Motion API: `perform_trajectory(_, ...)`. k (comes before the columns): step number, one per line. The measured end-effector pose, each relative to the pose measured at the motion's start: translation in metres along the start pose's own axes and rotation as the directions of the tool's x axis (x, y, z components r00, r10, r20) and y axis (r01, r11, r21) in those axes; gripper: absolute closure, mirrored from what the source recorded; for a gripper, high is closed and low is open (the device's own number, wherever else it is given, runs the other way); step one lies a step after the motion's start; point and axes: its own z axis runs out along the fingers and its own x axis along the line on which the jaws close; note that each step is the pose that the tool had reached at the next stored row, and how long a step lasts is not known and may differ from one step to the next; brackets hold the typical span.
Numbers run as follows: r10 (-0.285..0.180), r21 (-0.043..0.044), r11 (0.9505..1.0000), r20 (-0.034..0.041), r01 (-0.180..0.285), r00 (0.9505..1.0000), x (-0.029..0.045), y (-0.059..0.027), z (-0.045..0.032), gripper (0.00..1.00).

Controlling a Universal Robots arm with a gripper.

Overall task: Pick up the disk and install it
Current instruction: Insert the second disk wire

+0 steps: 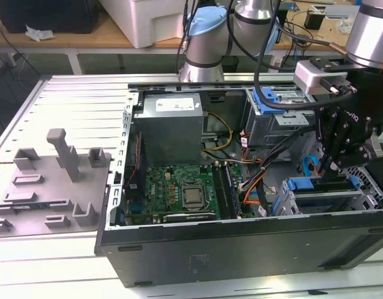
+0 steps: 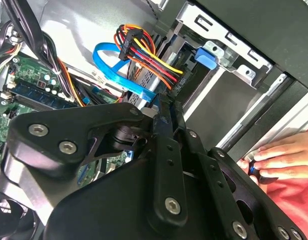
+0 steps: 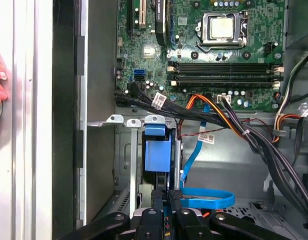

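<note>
Gripping disk edge-on, gripper clenched on it inside case, at drive cage on exterior view's right. Hand rests beside case.

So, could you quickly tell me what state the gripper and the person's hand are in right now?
Gripper: closed on the disk, standing on edge in the drive cage.
Person's hand: beside the case, holding a small dark object.
</note>
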Motion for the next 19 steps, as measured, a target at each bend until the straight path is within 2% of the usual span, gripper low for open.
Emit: perform_trajectory(19, -0.006, 0.0008, 1.0000, 0.0002, 0.006, 1.0000, -0.0001, -0.0004, 0.0010, 0.84)
